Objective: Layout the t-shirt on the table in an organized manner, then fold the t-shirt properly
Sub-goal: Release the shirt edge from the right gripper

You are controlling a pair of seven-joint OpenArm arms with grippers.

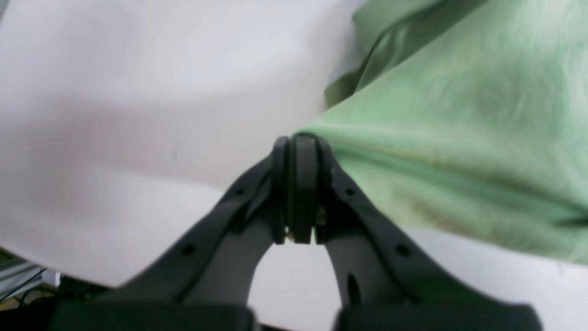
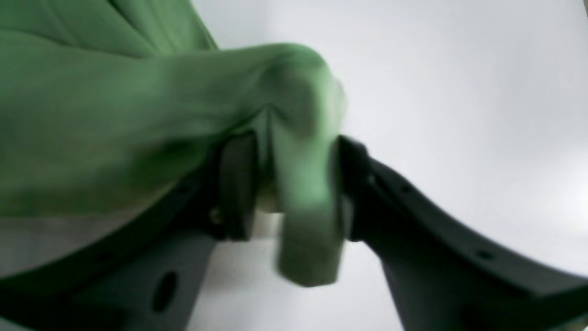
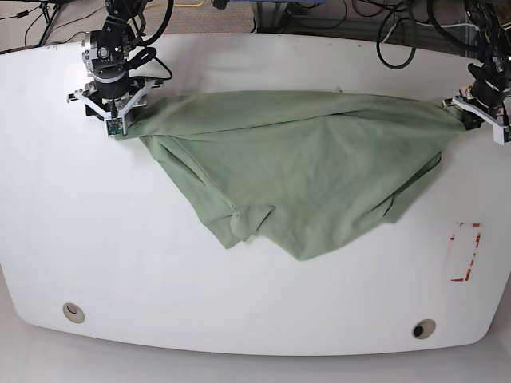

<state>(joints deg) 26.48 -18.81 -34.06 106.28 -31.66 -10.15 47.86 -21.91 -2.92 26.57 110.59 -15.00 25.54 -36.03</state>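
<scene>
Sage-green soft knit t-shirt (image 3: 295, 171) lies spread across the far half of the large white smooth tabletop (image 3: 160, 279), its top edge pulled into a taut line between the two arms while the lower part sags toward the front in loose folds and a bunched point. It looks light, limp and easily stretched, so I'd judge corners, shoulders or hem the sensible places to pinch, since a mid-panel grab would only drag up a wrinkle.

The left tool (image 1: 297, 147) is clenched tight on a corner of the cloth. The right tool (image 2: 294, 188) has its jaws parted with a roll of fabric between them; whether they press it I cannot tell.

Both wrist views are blurred. Collar and sleeves are hard to pick out, so which edge is stretched stays unclear. A small red-outlined rectangle mark (image 3: 465, 252) sits well apart.
</scene>
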